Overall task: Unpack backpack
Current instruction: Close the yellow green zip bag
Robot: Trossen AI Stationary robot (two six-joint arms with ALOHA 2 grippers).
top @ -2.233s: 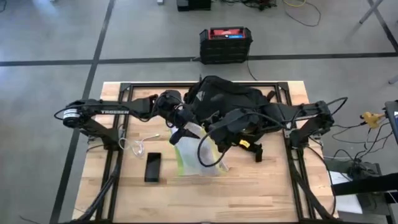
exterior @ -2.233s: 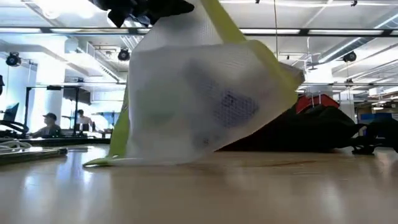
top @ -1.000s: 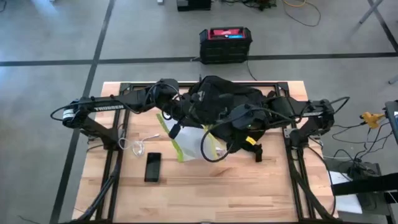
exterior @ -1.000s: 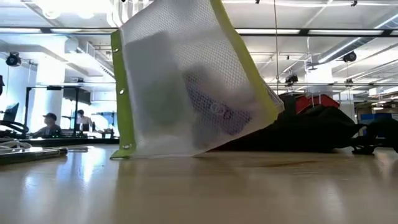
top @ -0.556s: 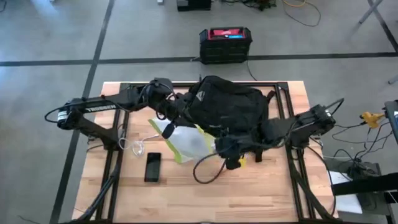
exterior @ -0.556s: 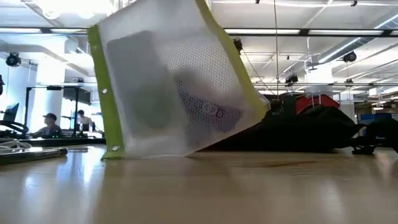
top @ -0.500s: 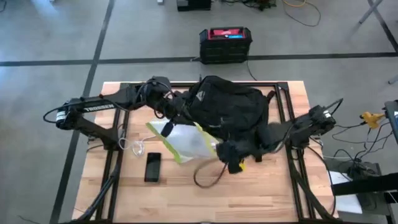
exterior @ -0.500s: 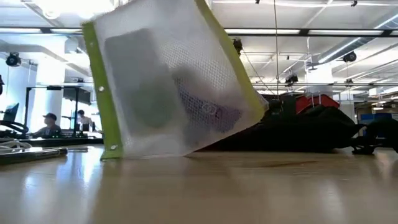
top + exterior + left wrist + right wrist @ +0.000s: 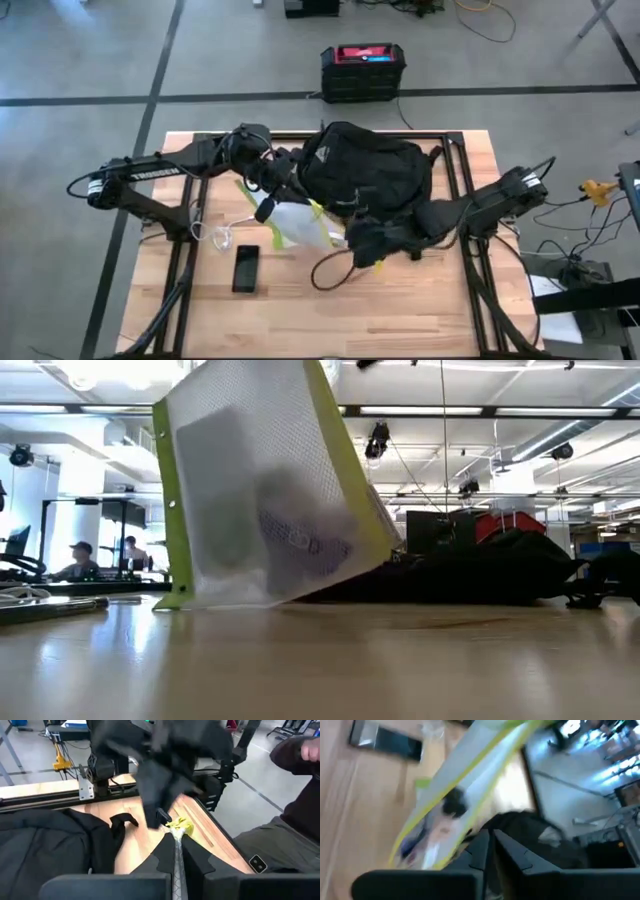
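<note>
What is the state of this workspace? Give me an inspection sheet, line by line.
Surface: wooden table, black frame rails along its sides.
Job's things: backpack lies at the table's far side; mesh pouch with a lime edge is out of it, tilted, its lower edge on the table, with dim shapes inside.
Clutter: phone flat on the table; white cord beside it.
Grippers: left gripper, jaws shut on the pouch's edge; right gripper at the pouch's other end, near the backpack.
Cables: black cable loop hangs from the right arm; more cables on the floor.
Surroundings: black box with a red top on the floor; people in the room behind.
</note>
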